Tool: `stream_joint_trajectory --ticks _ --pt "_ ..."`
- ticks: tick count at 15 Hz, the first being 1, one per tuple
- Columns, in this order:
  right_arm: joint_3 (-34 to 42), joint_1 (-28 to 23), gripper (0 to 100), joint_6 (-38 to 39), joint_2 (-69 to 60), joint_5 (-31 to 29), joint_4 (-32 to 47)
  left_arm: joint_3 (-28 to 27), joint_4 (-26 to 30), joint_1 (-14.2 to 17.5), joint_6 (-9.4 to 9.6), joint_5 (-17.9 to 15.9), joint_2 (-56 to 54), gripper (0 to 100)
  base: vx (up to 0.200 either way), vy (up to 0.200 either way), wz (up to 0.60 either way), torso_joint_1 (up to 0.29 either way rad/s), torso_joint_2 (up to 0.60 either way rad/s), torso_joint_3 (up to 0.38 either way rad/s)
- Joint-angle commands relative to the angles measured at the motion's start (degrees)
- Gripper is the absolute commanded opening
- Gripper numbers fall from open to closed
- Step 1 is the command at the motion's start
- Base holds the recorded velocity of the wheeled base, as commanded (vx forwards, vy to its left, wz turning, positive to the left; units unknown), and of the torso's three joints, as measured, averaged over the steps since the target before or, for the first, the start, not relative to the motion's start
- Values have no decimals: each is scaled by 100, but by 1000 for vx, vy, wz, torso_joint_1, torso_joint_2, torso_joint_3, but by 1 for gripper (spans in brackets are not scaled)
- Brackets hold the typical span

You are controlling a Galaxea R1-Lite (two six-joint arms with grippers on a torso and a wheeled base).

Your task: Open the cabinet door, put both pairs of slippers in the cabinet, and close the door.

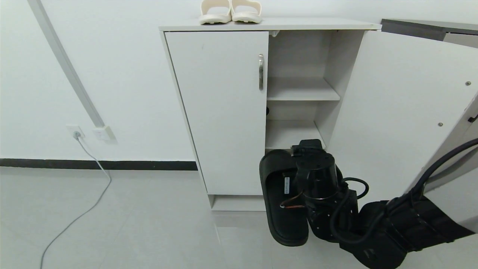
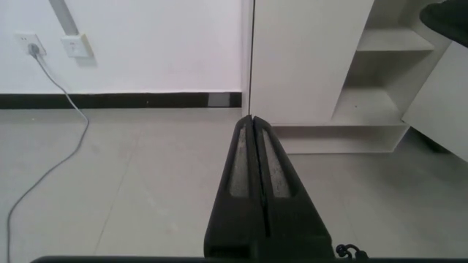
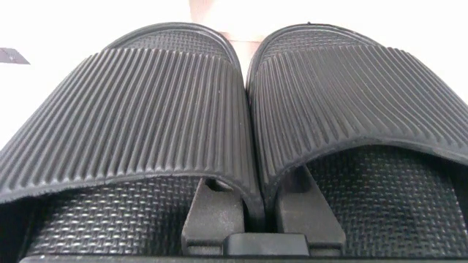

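L hand (image 2: pixel 253 157): fingers pressed together, nothing held, low over floor. white slippers (image 1: pixel 230 11) on cabinet (image 1: pixel 220 112) top, L door shut. black slippers (image 1: pixel 282 198) clamped in R hand (image 3: pixel 257 219), at lower shelf opening. R door (image 1: pixel 396 112) open.

Wall socket (image 1: pixel 75 131) with a grey cable (image 1: pixel 98 194) plugged in — it trails down onto the tiled floor (image 1: pixel 149 231). Second wall plate (image 1: pixel 101 133) just beside it, under slanted trunking (image 1: pixel 63 59).
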Motion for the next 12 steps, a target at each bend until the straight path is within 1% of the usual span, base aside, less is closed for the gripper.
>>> stream_joint_trajectory --ticks 1,8,9,12 --pt "-38 17 0 -3 94 0 -2 0 -5 2 -7 9 22 0 0 0 0 0 0 0" --pt "-408 -9 0 -3 498 0 -2 0 -5 11 -16 9 22 0 0 0 0 0 0 0" --pt "-460 -71 0 -3 604 0 -2 0 -5 11 10 26 22 0 0 0 0 0 0 0" --pt "-575 -123 0 -3 797 0 -11 0 -5 11 1 9 22 0 0 0 0 0 0 0"
